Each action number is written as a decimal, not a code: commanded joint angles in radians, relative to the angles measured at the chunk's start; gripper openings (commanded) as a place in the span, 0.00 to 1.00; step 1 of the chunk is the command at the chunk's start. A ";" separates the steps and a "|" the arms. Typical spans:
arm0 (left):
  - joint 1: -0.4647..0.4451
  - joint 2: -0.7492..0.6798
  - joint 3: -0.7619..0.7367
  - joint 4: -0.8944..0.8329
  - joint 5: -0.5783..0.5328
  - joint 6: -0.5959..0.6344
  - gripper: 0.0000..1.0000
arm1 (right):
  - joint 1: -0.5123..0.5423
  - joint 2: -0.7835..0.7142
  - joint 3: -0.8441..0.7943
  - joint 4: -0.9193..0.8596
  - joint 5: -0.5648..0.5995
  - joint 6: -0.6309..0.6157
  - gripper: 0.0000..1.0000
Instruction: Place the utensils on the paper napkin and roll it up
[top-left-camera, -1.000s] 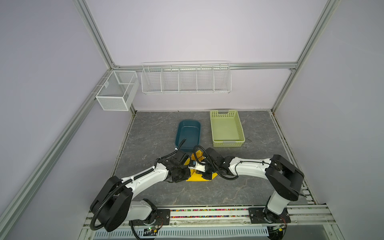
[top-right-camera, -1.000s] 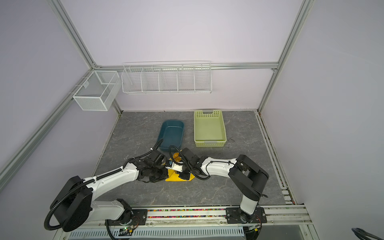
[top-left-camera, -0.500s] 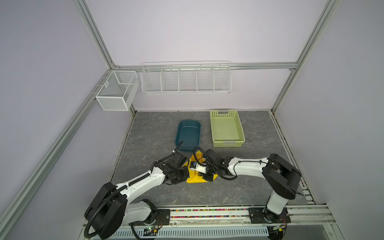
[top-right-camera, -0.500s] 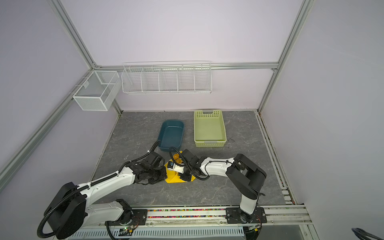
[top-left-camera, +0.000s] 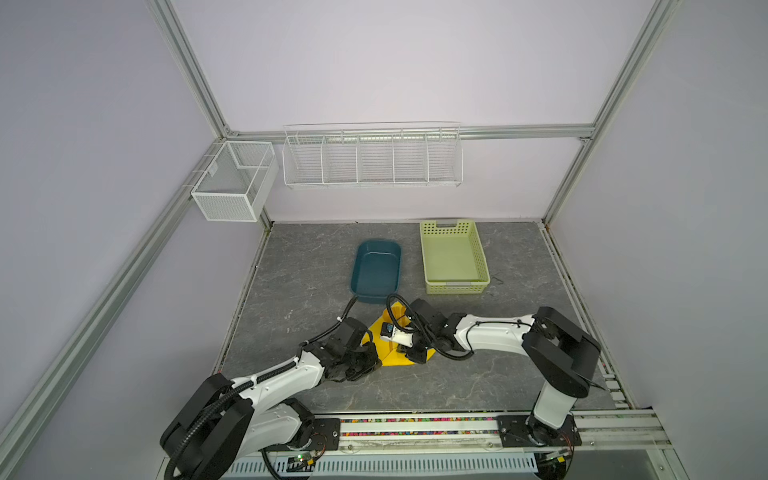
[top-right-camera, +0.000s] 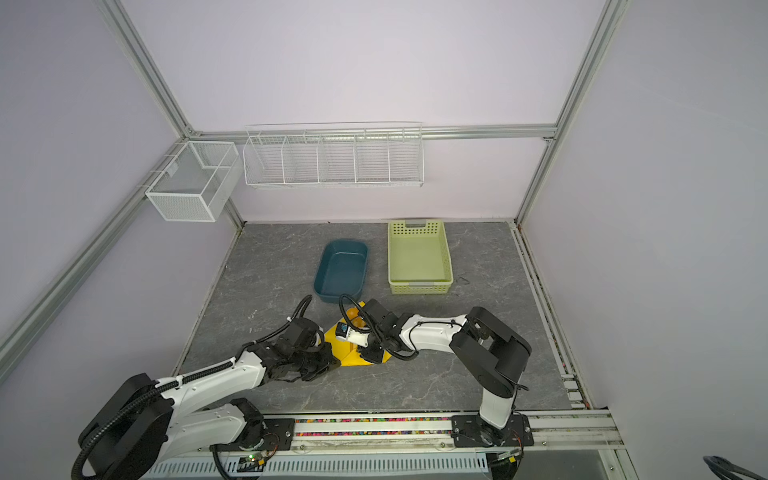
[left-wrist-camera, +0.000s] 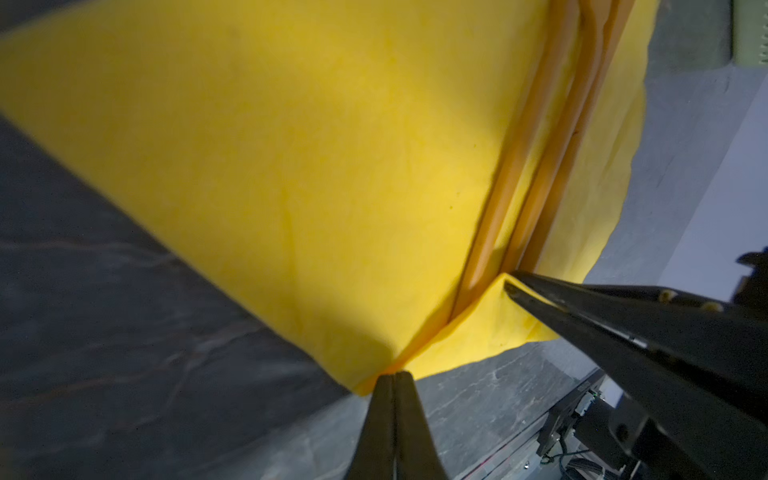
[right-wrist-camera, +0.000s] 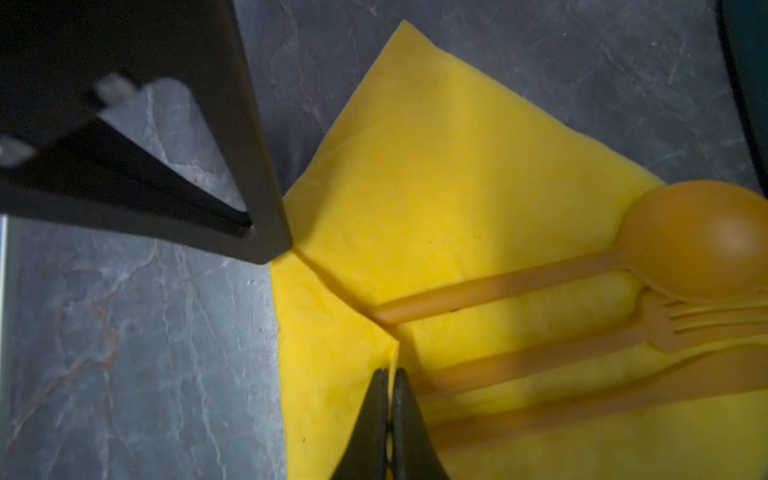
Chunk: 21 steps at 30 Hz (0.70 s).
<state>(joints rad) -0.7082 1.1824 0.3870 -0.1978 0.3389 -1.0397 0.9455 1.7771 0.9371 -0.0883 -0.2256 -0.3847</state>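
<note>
Left fingers (left-wrist-camera: 376, 424) are pressed together, pinching a folded corner on the near edge of the napkin (left-wrist-camera: 291, 166). Right fingers (right-wrist-camera: 370, 424) are also pressed together, pinching the tip of a small napkin flap raised at the handle ends. The two grips are near each other but not touching, with a crease running between them to the spoon's handle end.

Spoon (right-wrist-camera: 698, 237), fork (right-wrist-camera: 582, 345) and knife (right-wrist-camera: 644, 378) lie side by side on the napkin, parallel. Handles point at the fingers, heads point away. In both top views the long axes run roughly front-to-back on the counter (top-left-camera: 299, 291), with the spoon bowl at the napkin's far tip.

The napkin sits front-middle on the counter between the two arms, just in front of the tub (top-left-camera: 376, 270). The basket (top-left-camera: 453, 257) is beside the tub, apart from the napkin.
</note>
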 joint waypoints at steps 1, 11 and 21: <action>-0.004 0.017 -0.008 0.103 0.027 -0.036 0.00 | -0.006 0.018 0.007 -0.019 -0.006 0.015 0.10; -0.004 0.040 -0.014 0.104 0.011 -0.034 0.00 | -0.008 0.016 0.016 -0.021 -0.010 0.027 0.12; -0.004 0.047 -0.008 0.103 0.024 -0.022 0.00 | -0.009 0.034 0.019 0.004 0.015 0.060 0.13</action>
<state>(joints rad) -0.7082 1.2270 0.3866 -0.1085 0.3576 -1.0580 0.9436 1.7847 0.9447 -0.0818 -0.2222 -0.3397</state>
